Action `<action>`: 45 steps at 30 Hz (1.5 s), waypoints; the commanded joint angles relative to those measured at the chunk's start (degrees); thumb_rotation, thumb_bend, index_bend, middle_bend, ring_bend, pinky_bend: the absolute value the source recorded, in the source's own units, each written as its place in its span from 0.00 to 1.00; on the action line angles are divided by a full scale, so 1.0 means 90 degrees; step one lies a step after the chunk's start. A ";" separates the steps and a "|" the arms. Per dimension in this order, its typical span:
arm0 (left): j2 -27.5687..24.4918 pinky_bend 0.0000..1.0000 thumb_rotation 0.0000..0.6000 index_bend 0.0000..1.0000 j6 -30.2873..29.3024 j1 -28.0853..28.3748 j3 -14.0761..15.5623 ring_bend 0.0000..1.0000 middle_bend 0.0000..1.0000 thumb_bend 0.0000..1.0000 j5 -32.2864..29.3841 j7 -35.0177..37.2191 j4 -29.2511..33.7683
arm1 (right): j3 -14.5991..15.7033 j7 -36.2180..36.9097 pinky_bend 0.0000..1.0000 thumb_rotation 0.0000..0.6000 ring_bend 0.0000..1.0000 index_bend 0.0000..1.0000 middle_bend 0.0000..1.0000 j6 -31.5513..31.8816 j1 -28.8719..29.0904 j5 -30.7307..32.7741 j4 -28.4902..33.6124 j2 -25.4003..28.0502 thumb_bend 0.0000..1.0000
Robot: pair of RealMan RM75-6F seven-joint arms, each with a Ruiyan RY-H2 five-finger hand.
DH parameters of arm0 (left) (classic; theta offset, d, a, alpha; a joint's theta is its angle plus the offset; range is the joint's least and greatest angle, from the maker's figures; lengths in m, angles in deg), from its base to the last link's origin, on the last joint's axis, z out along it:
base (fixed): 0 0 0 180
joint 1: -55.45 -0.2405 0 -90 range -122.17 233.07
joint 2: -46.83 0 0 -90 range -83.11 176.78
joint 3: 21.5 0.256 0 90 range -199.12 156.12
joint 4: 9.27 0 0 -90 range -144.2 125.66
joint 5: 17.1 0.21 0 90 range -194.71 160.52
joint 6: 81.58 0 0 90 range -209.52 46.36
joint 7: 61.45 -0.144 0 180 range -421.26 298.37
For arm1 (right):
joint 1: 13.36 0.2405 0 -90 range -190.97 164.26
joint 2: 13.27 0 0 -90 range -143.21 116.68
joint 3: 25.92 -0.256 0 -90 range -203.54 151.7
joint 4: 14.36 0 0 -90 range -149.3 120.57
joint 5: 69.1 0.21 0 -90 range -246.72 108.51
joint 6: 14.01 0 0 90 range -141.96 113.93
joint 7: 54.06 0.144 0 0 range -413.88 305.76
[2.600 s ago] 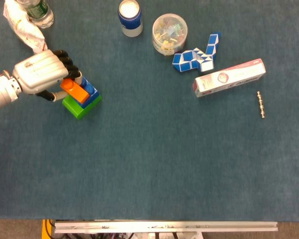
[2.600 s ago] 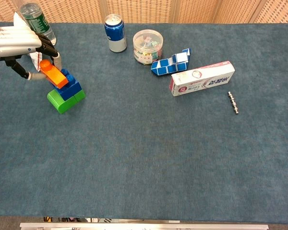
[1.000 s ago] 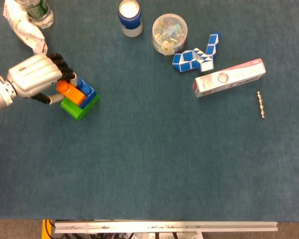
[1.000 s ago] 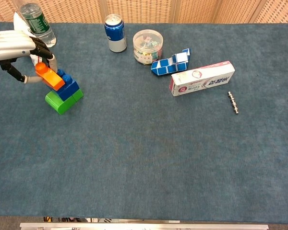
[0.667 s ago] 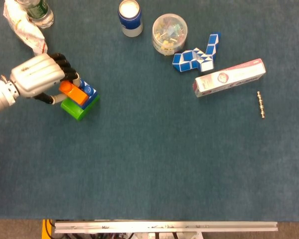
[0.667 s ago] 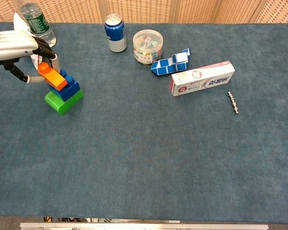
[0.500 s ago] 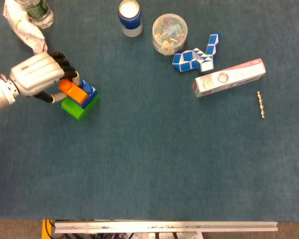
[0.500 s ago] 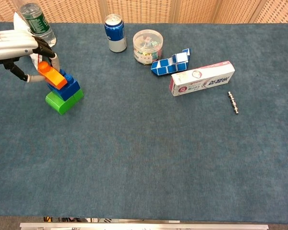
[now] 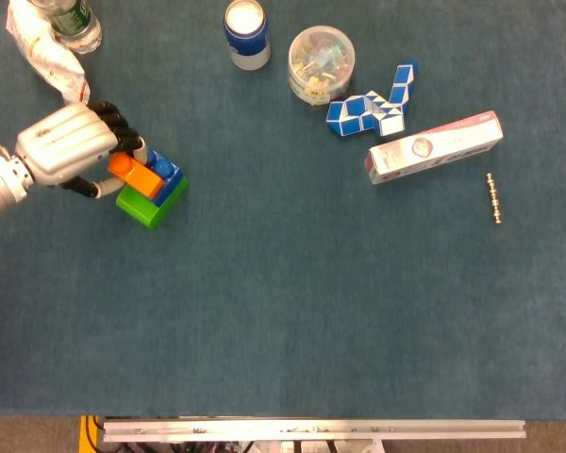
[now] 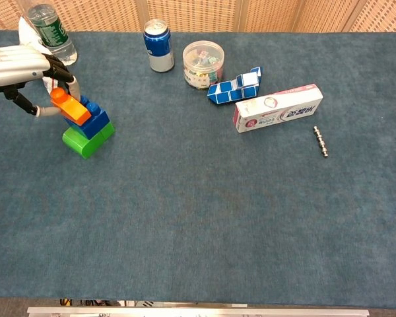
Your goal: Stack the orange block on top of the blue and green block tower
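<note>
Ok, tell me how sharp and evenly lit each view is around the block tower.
Head view: even, soft light, orange block and left hand sharp, only a faint shadow. Chest view: equally crisp, hand slightly bright on top, no glare on the blue block.

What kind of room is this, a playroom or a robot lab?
Probably a robot test table, not a playroom. A robot left hand holds an orange block on a block tower. Odd items sit on blue cloth: a soda can and a toothpaste box.

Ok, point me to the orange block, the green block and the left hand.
orange block point(image 10: 71, 107), chest view, its top face.
green block point(image 10: 79, 141), chest view, its front side.
left hand point(image 9: 66, 151), head view, the back of the hand.
</note>
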 commanded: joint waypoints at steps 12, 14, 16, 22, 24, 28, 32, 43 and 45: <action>0.0181 0.26 1.00 0.52 -0.0032 -0.0130 -0.0025 0.34 0.47 0.36 -0.0063 0.0077 -0.0190 | 0.0002 0.0019 0.41 1.00 0.40 0.34 0.38 0.0000 -0.0003 0.0005 0.0001 0.0012 0.25; 0.0199 0.26 1.00 0.52 -0.0039 -0.0146 -0.0027 0.34 0.47 0.36 -0.0068 0.0078 -0.0212 | 0.0003 0.0030 0.41 1.00 0.40 0.34 0.38 0.0002 -0.0005 0.0006 -0.0007 0.0012 0.25; 0.0227 0.26 1.00 0.52 -0.0048 -0.0168 -0.0036 0.34 0.47 0.36 -0.0080 0.0068 -0.0237 | 0.0002 0.0040 0.41 1.00 0.40 0.34 0.38 0.0004 -0.0006 0.0009 -0.0017 0.0012 0.25; 0.0185 0.26 1.00 0.42 -0.0019 -0.0163 -0.0012 0.31 0.39 0.36 -0.0065 0.0055 -0.0198 | -0.0005 0.0088 0.41 1.00 0.40 0.34 0.38 0.0008 -0.0008 0.0025 -0.0054 0.0011 0.25; 0.0120 0.26 1.00 0.34 0.0016 -0.0135 -0.0001 0.28 0.32 0.36 -0.0061 0.0069 -0.0094 | -0.0008 0.0114 0.41 1.00 0.40 0.34 0.39 -0.0002 0.0001 0.0026 -0.0072 0.0004 0.25; 0.0020 0.26 1.00 0.27 0.0054 -0.0101 -0.0005 0.24 0.28 0.36 -0.0064 0.0008 0.0097 | -0.0011 0.0164 0.42 1.00 0.40 0.34 0.39 -0.0004 0.0003 0.0036 -0.0112 0.0003 0.25; -0.0049 0.26 1.00 0.27 0.0089 -0.0085 -0.0014 0.24 0.27 0.36 -0.0071 -0.0085 0.0239 | -0.0016 0.0203 0.42 1.00 0.40 0.34 0.39 0.0011 -0.0002 0.0039 -0.0138 0.0014 0.25; -0.0194 0.26 1.00 0.41 0.0092 -0.0077 -0.0096 0.25 0.34 0.36 -0.0124 -0.0303 0.0483 | -0.0012 0.0309 0.42 1.00 0.40 0.34 0.39 0.0010 0.0001 0.0037 -0.0195 0.0026 0.25; -0.0206 0.26 1.00 0.42 0.0108 -0.0088 -0.0117 0.25 0.34 0.36 -0.0147 -0.0357 0.0508 | -0.0011 0.0330 0.42 1.00 0.40 0.34 0.39 0.0000 0.0004 0.0045 -0.0201 0.0027 0.25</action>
